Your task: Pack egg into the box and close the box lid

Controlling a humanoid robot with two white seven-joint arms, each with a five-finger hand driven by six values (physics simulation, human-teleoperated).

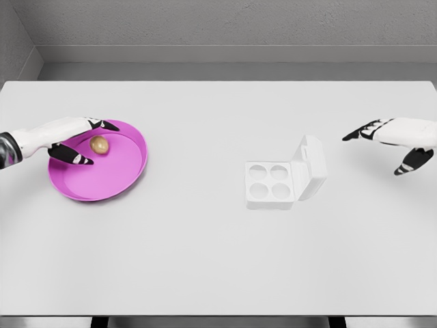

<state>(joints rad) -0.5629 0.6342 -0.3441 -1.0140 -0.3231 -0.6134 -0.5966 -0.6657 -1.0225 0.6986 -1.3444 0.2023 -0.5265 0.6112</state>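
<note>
Note that the small tan egg [100, 144] lies in the round magenta plastic plate [126, 179], between the thumb and fingers of the left hand [74, 141], which is spread and grips nothing. The open white four-cup egg box [281, 177] sits well to the right (lid raised). The right hand [399, 143] hovers open, empty, beyond the box.

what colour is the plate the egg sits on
Magenta pink plate, seen in the head view.

It looked like a bare simulated test space, not a home: a plain white table [218, 260] spread beneath both hands, and beyond them stood a featureless grey wall [232, 24], with no furnishings.
</note>
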